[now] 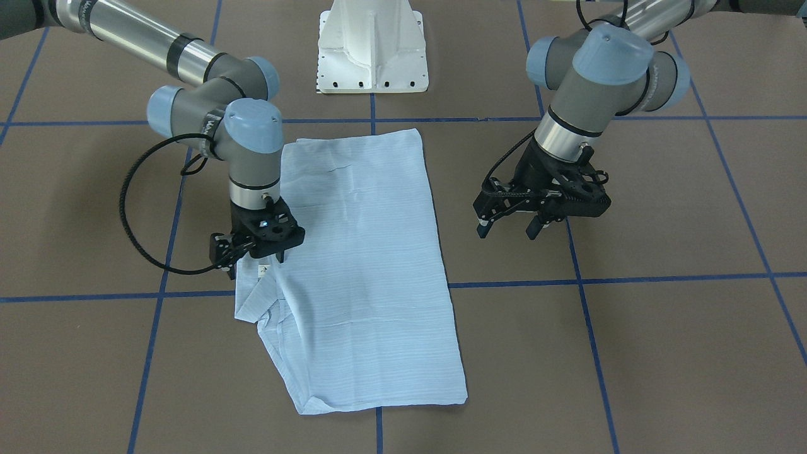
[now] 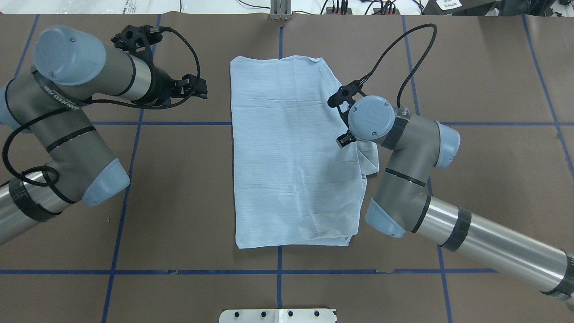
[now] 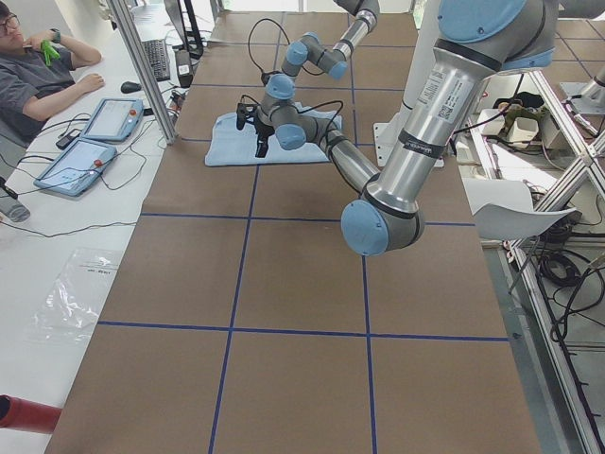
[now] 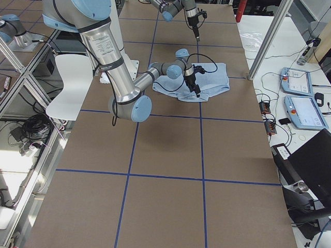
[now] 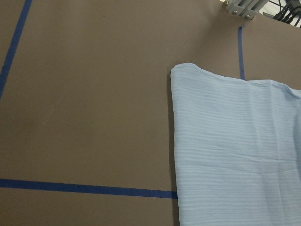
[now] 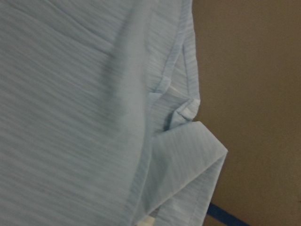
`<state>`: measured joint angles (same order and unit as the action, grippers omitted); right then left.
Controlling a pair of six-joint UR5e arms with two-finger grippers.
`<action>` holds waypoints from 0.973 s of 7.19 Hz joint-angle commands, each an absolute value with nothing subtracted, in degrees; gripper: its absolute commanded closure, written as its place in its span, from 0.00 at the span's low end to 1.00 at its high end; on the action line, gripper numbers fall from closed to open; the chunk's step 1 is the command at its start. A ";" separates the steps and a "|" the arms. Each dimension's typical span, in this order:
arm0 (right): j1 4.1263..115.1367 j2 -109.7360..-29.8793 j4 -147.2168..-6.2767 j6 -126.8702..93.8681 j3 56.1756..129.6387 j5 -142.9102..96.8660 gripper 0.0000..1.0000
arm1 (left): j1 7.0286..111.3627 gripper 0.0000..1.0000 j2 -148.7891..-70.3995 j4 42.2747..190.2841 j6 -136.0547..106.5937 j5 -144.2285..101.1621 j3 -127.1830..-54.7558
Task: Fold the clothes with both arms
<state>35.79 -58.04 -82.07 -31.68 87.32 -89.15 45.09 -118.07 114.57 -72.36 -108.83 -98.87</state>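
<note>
The light-blue striped shirt (image 1: 365, 265) lies flat in the middle of the table, folded into a long rectangle (image 2: 291, 157). Its collar (image 1: 252, 302) and white neck label (image 1: 263, 270) stick out at one long edge. My right gripper (image 1: 255, 263) points down at that edge, by the label, with its jaws apart and nothing in them. The right wrist view shows the shirt (image 6: 70, 117) and the collar flap (image 6: 188, 160) close up. My left gripper (image 1: 507, 231) is open and empty, held above the bare table beside the shirt's other long edge (image 2: 201, 89). The left wrist view shows a shirt corner (image 5: 235, 150).
The white pedestal base (image 1: 372, 50) stands at the robot's side of the brown table (image 1: 630, 353), which is marked with blue tape lines (image 1: 630, 277). An operator (image 3: 38, 66) sits beyond the table's far side with tablets (image 3: 95, 132).
</note>
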 commanded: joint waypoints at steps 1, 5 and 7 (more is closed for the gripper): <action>41.81 -59.59 -82.00 -28.13 87.71 -95.85 0.00 | 45.09 0.00 -118.21 114.52 -72.42 -108.81 -98.88; 42.63 -66.15 -82.26 -30.49 99.54 -107.11 0.00 | 40.71 0.00 -117.69 113.91 -82.54 -114.93 -100.72; 42.54 -70.74 -82.18 -37.06 105.45 -112.65 0.00 | 33.70 0.00 -117.42 113.82 -92.40 -114.26 -103.35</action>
